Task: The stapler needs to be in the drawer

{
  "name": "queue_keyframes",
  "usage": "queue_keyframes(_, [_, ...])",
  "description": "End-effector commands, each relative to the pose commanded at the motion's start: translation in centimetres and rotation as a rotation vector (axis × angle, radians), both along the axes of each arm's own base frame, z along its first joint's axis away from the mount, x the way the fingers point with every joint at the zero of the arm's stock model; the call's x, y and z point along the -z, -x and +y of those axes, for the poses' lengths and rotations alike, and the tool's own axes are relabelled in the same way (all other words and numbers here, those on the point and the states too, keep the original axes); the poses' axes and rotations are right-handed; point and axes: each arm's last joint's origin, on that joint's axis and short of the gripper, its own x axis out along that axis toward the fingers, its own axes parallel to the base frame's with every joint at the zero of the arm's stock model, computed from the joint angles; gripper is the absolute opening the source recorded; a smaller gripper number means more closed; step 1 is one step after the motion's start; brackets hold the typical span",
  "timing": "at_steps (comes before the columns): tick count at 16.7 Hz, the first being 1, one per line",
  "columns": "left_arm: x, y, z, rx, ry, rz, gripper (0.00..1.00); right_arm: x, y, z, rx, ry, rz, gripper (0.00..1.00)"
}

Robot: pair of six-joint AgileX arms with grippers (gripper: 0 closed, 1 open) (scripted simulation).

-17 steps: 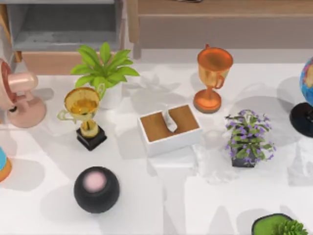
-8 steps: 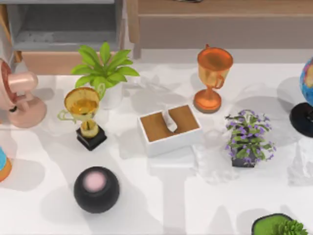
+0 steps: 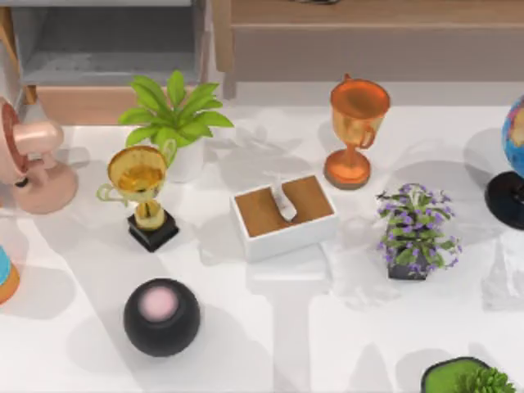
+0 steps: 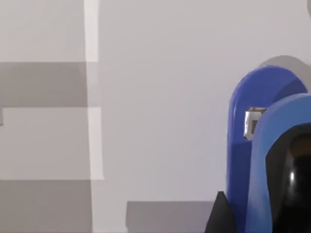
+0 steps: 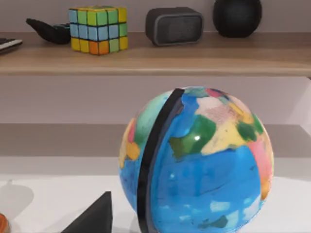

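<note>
- nothing on the surface had moved since the earlier top views; only the soft shadows had shifted a little.
- the stapler stood close in the left wrist view, against a plain grey surface; whether the left claw pinched it, i could not tell.
- the drawer sat open at the top view's far left, behind the green plant.
- the right wrist view faced the globe below a shelf; that claw's state could not be told.

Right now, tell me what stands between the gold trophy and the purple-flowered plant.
The white tissue box sits between the gold trophy and the purple-flowered plant, as the top view shows.
</note>
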Motion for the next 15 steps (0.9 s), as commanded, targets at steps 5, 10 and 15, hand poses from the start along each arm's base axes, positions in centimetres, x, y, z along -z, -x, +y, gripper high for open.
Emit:
queue_keyframes(5, [0.0, 0.0, 0.0, 0.0, 0.0, 0.0, 0.45, 0.0, 0.0, 0.0, 0.0, 0.0, 0.0, 1.0])
queue_keyframes(10, [0.0, 0.0, 0.0, 0.0, 0.0, 0.0, 0.83, 0.0, 0.0, 0.0, 0.0, 0.0, 0.0, 1.0])
queue_keyframes(15, [0.0, 0.0, 0.0, 0.0, 0.0, 0.0, 1.0, 0.0, 0.0, 0.0, 0.0, 0.0, 0.0, 1.0])
